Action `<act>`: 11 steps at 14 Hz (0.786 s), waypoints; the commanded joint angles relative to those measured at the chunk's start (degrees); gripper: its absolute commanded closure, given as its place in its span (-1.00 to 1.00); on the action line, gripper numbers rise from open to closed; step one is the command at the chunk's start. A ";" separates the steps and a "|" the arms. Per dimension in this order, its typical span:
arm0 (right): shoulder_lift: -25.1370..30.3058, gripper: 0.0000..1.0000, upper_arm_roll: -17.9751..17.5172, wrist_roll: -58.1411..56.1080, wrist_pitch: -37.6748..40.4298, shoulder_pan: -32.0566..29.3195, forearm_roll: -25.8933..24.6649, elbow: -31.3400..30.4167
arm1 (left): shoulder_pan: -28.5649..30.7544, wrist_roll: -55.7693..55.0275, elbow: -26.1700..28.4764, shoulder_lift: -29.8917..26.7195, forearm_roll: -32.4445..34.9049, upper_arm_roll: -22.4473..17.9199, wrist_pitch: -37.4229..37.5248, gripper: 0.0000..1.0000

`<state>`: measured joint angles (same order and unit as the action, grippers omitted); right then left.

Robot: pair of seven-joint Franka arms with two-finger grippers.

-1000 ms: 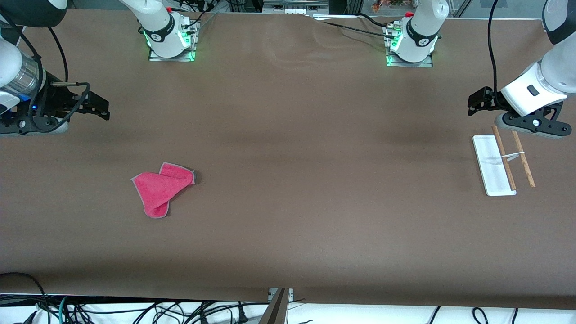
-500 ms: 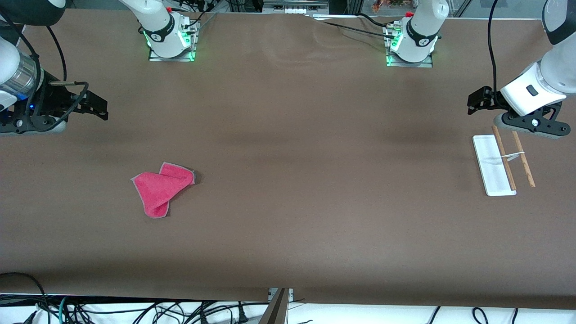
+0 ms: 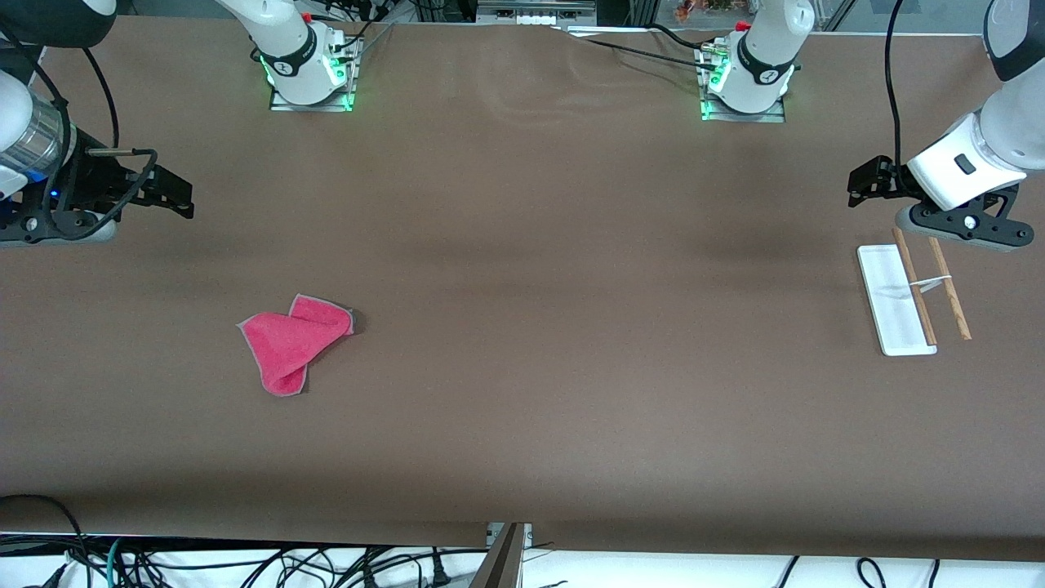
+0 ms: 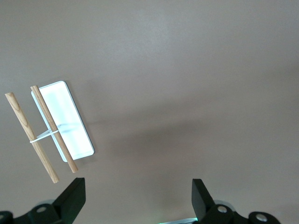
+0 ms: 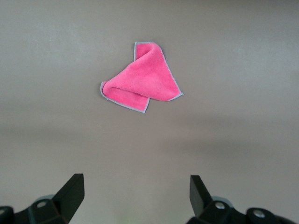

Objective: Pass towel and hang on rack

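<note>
1. We saw the right claw (image 3: 181,193) hanging in the air over the counter (image 3: 522,245) at the right arm's end, its fingers (image 5: 70,189) spread wide and holding nothing.
2. We saw the left claw (image 3: 859,181) up in the air at the left arm's end, well above and to one side of the rack (image 3: 896,300), its fingers (image 4: 74,196) likewise wide apart and empty.
3. The towel (image 3: 290,339) lay crumpled and folded on the counter, pink face up with a grey stitched edge, nearer to the front camera than the right claw and well apart from it.
4. The rack stood on its flat white base, two thin wooden rods joined by a white piece, far from the towel.
5. Between towel and rack we found only bare brown counter, and cables (image 3: 245,567) hung past its front edge.
</note>
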<state>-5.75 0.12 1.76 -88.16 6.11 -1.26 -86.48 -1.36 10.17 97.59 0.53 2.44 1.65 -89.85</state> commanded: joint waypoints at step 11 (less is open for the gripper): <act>-0.49 -1.00 -0.03 -0.26 0.80 0.13 0.29 0.97 | 0.13 0.20 -2.05 0.88 0.99 0.19 1.70 -1.00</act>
<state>-5.96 0.08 1.74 -88.17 6.12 -1.22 -86.48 -1.36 10.17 97.59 0.53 2.44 1.65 -89.67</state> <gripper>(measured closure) 0.000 0.000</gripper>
